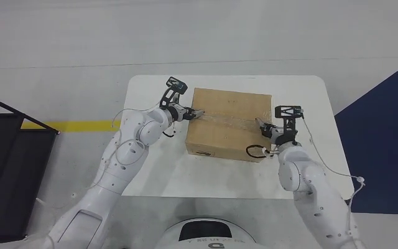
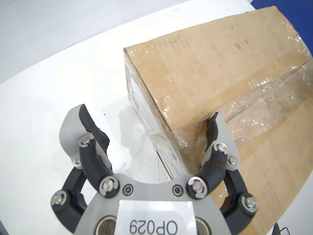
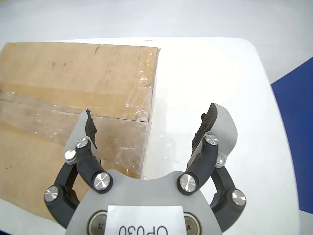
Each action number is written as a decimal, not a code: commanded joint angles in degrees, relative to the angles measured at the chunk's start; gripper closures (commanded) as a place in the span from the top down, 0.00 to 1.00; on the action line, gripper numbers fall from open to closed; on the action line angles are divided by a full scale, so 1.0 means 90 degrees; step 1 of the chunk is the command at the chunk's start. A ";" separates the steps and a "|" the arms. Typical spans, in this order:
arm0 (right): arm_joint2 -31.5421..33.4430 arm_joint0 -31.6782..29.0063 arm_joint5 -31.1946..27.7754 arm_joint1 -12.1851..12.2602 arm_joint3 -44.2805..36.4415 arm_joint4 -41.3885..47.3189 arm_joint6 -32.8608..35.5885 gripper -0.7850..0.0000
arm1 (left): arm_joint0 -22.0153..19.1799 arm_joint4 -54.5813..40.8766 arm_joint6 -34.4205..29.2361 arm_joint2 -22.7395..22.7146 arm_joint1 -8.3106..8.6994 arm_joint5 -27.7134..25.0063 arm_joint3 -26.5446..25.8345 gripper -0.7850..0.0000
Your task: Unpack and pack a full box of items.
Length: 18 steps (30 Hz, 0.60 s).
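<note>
The left gripper [image 2: 149,121] is spread wide and holds nothing. One of its fingers [image 2: 221,135] sits over the end of the box [image 2: 220,74], right by the taped line. It may be touching the top, but that is hard to tell. Its other finger hangs over the white table [image 2: 49,86], just beside the box.

The right gripper [image 3: 150,113] is spread wide too, with nothing in it. One finger is over the top of the box [image 3: 61,74] near its end edge, and the other is over the table [image 3: 207,74].

Each wrist view cuts the box off, so you don't see all of it. The left wrist view shows a white label [image 2: 144,113] on the side of the box, too slanted to make out.

From the top view you can see the whole brown box [image 1: 227,121] in the middle of the table [image 1: 155,168]. The left gripper [image 1: 198,114] and the right gripper [image 1: 264,129] are at opposite ends of it. Shiny clear tape [image 1: 227,118] runs along the top from one end to the other. The flaps are shut, so what is inside is hidden.
</note>
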 commanded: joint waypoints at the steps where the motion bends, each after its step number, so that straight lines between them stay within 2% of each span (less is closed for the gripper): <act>1: 0.0450 -0.0054 -0.0601 -0.0009 0.0233 0.1231 -0.0323 1.00 | 0.0000 0.0000 0.0000 0.0000 0.0000 0.0000 0.0000 1.00; 6: 0.1274 -0.0080 -0.1909 0.0005 0.0879 0.3219 -0.0180 1.00 | 0.0000 0.0000 0.0000 0.0000 0.0000 0.0000 0.0000 1.00; 7: 0.1406 -0.0103 -0.2149 0.0016 0.0999 0.3429 -0.0121 0.96 | 0.0000 0.0000 0.0000 0.0000 0.0000 0.0000 0.0000 1.00; 8: 0.1503 -0.0127 -0.2382 0.0026 0.1088 0.3614 -0.0028 0.71 | 0.0000 0.0000 0.0000 0.0000 0.0000 0.0000 0.0000 1.00; 9: 0.1592 -0.0148 -0.2598 0.0036 0.1174 0.3797 0.0067 0.56 | 0.0000 0.0000 0.0000 0.0000 0.0000 0.0000 0.0000 1.00; 10: 0.1682 -0.0174 -0.2845 0.0046 0.1276 0.4018 0.0176 0.47 | 0.0000 0.0000 0.0000 0.0000 0.0000 0.0000 0.0000 1.00; 13: 0.1902 -0.0204 -0.3409 0.0080 0.1508 0.4468 0.0498 0.41 | 0.0000 0.0000 0.0000 0.0000 0.0000 0.0000 0.0000 1.00; 15: 0.1985 -0.0203 -0.3738 0.0102 0.1625 0.4663 0.0720 0.33 | 0.0000 0.0000 0.0000 0.0000 0.0000 0.0000 0.0000 1.00; 18: 0.2054 -0.0183 -0.4095 0.0132 0.1715 0.4788 0.0979 0.00 | 0.0000 0.0000 0.0000 0.0000 0.0000 0.0000 0.0000 1.00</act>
